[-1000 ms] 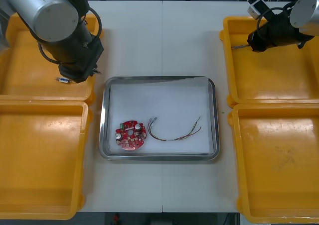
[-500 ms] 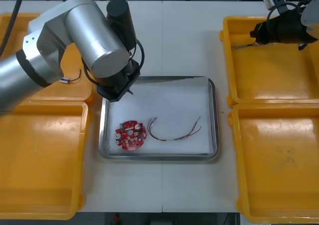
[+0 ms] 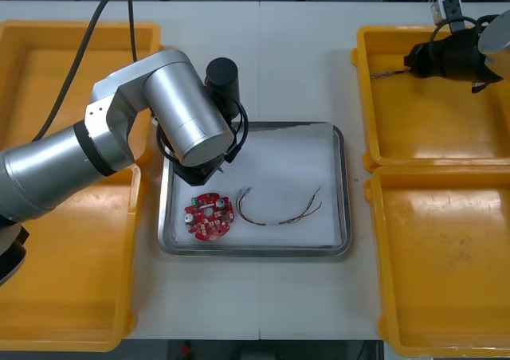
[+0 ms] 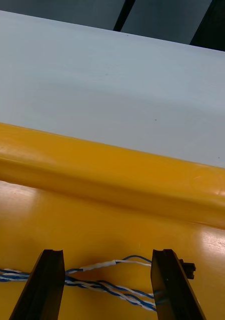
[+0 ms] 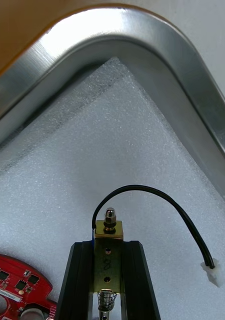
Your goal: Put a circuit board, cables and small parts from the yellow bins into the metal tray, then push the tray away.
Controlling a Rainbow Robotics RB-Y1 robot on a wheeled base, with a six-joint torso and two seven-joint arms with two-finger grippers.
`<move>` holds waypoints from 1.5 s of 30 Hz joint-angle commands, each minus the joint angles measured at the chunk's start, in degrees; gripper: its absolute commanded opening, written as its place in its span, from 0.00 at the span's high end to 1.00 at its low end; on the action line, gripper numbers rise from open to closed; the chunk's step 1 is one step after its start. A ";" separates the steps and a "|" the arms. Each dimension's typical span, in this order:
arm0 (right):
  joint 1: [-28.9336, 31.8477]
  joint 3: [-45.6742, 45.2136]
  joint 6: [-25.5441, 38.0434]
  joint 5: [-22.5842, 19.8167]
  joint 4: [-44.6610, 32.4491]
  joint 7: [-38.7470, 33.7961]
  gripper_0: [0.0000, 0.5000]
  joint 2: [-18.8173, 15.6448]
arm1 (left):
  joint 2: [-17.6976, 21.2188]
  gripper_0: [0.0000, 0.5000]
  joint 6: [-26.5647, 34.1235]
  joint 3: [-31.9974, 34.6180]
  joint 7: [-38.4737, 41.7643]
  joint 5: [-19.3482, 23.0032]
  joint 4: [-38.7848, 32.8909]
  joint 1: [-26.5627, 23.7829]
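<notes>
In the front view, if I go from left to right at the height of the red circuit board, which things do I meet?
near left yellow bin → metal tray, left rim → red circuit board → red and yellow cable → near right yellow bin

Silver arm shells (image 3: 187, 121), black wrists (image 3: 446, 57)

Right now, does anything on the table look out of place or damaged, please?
Nothing stands out. The circuit board and thin cable lie flat in the metal tray. The left end effector holds a small metal part over it; the right end effector is open over a twisted cable in a yellow bin.
</notes>
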 commanded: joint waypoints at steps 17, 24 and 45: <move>-2.92 -1.44 -2.67 -0.15 3.60 -2.47 0.00 0.47 | -1.91 0.25 -0.66 -3.21 2.77 -3.57 -0.56 0.30; -2.92 -1.44 -0.83 -0.23 4.83 -2.47 0.00 0.47 | -0.60 0.12 1.97 -1.89 2.77 -3.48 -3.55 0.21; -2.92 -1.35 5.59 -0.59 2.80 -1.41 1.00 -1.38 | 17.51 0.00 12.26 21.93 2.24 22.71 -9.09 -5.50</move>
